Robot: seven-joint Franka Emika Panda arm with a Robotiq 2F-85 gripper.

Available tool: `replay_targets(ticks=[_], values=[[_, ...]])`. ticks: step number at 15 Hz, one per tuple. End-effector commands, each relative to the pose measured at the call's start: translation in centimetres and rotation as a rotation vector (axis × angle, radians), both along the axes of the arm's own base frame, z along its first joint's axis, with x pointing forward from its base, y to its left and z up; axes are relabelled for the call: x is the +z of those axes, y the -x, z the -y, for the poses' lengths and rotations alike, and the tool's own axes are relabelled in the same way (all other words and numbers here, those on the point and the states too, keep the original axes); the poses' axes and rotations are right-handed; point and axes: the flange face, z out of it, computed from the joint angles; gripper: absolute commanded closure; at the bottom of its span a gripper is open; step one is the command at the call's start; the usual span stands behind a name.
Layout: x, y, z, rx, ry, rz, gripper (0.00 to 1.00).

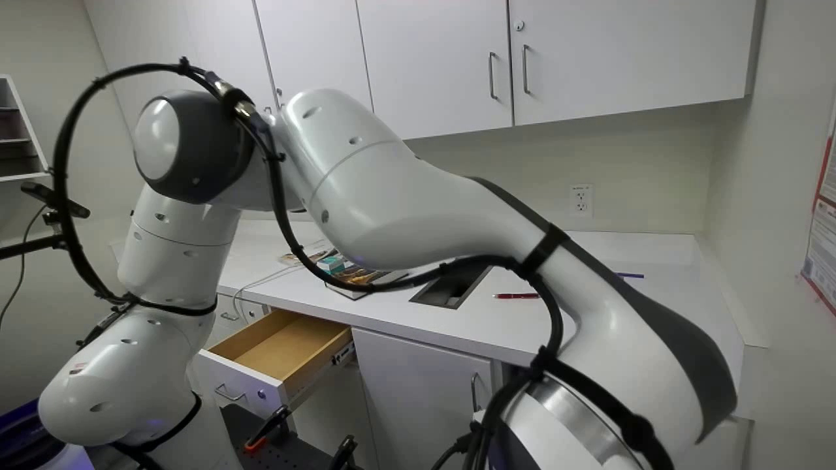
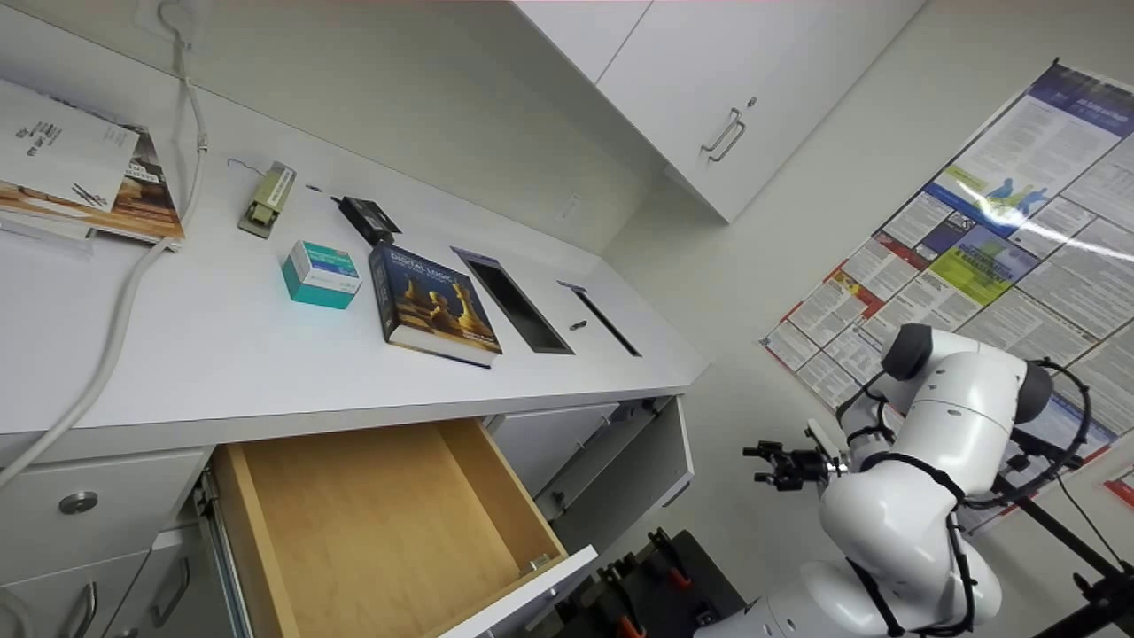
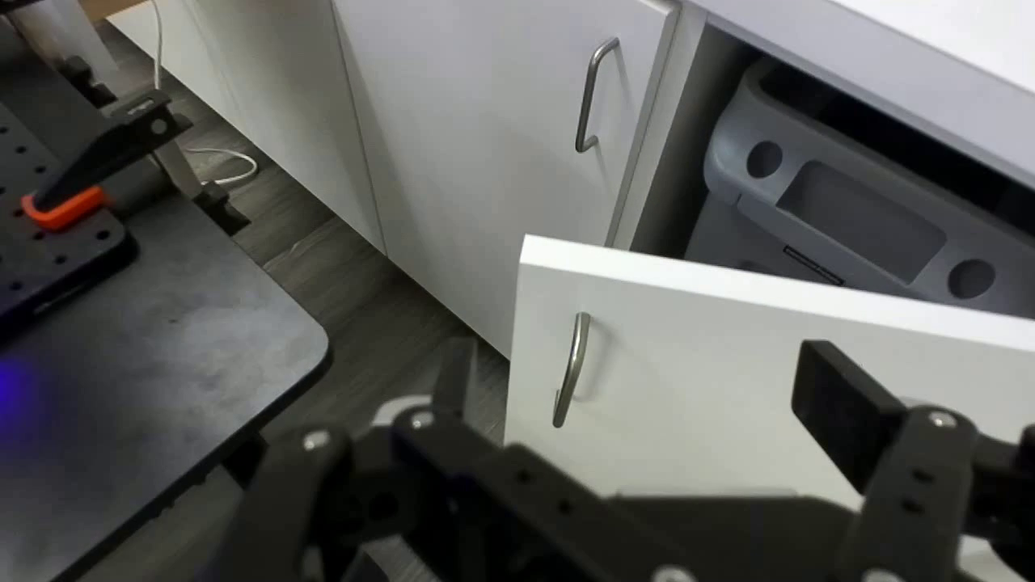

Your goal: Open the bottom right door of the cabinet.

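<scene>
The bottom right door (image 3: 695,388) of the white cabinet (image 2: 221,381) is swung outward, with its compartment showing behind it in the wrist view. Its silver bar handle (image 3: 571,372) sits near the free edge. My gripper (image 3: 647,388) is open, its fingers spread wide on either side of the handle in the picture, nothing held. In an exterior view the gripper (image 2: 758,466) stands off from the door (image 2: 625,496), with a gap between them. Elsewhere the arm is in view but its gripper is hidden.
Inside the compartment is a grey bin (image 3: 849,210). The neighbouring door (image 3: 485,121) is closed. A wooden drawer (image 2: 381,523) stands pulled out. Near the base lies a dark platform (image 3: 186,347) with a clamp (image 3: 105,153). A book (image 2: 438,301) and a small box (image 2: 321,275) rest on the countertop.
</scene>
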Motion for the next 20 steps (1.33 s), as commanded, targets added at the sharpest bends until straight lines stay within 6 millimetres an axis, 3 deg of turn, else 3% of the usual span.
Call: replay_targets(ticks=[1,2,3,5,9,13,16,20], values=[[5.4,-1.2,-2.9,0.082,0.069,0.034,0.00],[6.2,-1.8,-3.3,0.091,0.075,0.045,0.00],[4.3,-0.8,-1.0,0.064,0.049,0.022,0.00],[5.9,-1.7,-2.0,0.090,0.065,0.043,0.00],[6.1,-2.5,-3.2,0.121,0.066,0.066,0.00],[11.0,-5.9,-6.3,0.327,0.200,0.003,0.00],[14.4,-9.8,-9.0,0.490,0.300,-0.076,0.00],[16.2,-15.5,-13.6,0.656,0.501,-0.179,0.00]])
